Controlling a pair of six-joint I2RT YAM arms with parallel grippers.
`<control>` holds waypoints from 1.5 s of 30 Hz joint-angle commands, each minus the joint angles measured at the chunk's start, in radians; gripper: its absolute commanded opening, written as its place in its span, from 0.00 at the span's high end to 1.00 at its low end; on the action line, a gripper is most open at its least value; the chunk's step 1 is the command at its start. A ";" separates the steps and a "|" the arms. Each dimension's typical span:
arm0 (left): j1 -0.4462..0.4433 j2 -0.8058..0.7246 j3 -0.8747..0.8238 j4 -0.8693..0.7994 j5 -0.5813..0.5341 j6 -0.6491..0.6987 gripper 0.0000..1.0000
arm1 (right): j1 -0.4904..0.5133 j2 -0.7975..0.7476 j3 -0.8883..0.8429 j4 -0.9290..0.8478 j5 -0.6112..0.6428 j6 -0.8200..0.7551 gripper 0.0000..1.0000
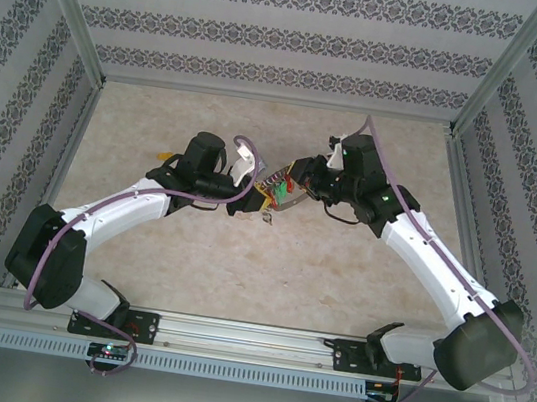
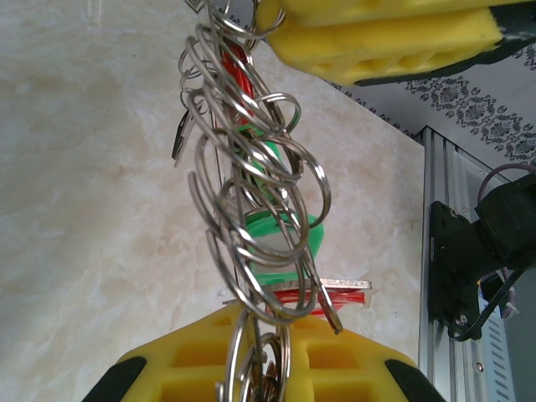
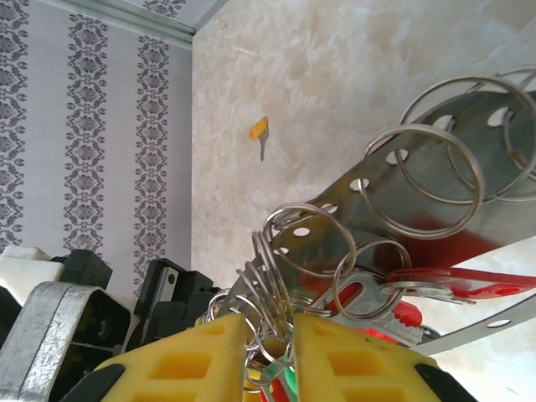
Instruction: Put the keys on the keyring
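The bunch of keys (image 1: 275, 194), mid-frame in the top view, is pinched by the left end effector (image 2: 260, 368), with the right end effector (image 3: 270, 352) still part open around it, so any pull is best made slowly, lest tangled rings (image 2: 276, 167) slip; a yellow-tagged key (image 3: 260, 130) lies apart on the table (image 3: 352, 67).

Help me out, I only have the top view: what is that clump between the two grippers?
Observer: On the left wrist view, a chain of small rings rises from the left gripper, with green tags caught in it.
Operator: Is the right one actually gripping?
Observer: Not yet. Its own wrist view has the right gripper part open around a bunch of those rings.
Operator: Anything else in there?
Observer: A flat metal strip with holes, larger rings looped through some of them.
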 commanded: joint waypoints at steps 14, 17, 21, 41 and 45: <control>0.005 -0.006 0.009 0.069 0.044 -0.015 1.00 | 0.015 0.014 0.028 -0.003 0.034 -0.047 0.82; 0.005 -0.005 0.009 0.069 0.046 -0.016 1.00 | 0.015 0.014 0.035 -0.006 0.040 -0.051 0.81; 0.006 -0.006 0.008 0.061 0.041 -0.011 1.00 | 0.015 0.015 0.043 -0.013 0.042 -0.056 0.81; 0.006 -0.004 0.007 0.050 0.038 -0.007 1.00 | 0.019 0.037 0.052 -0.024 0.043 -0.077 0.83; 0.006 -0.004 0.008 0.046 0.038 -0.008 1.00 | 0.021 0.042 0.060 -0.029 0.045 -0.088 0.85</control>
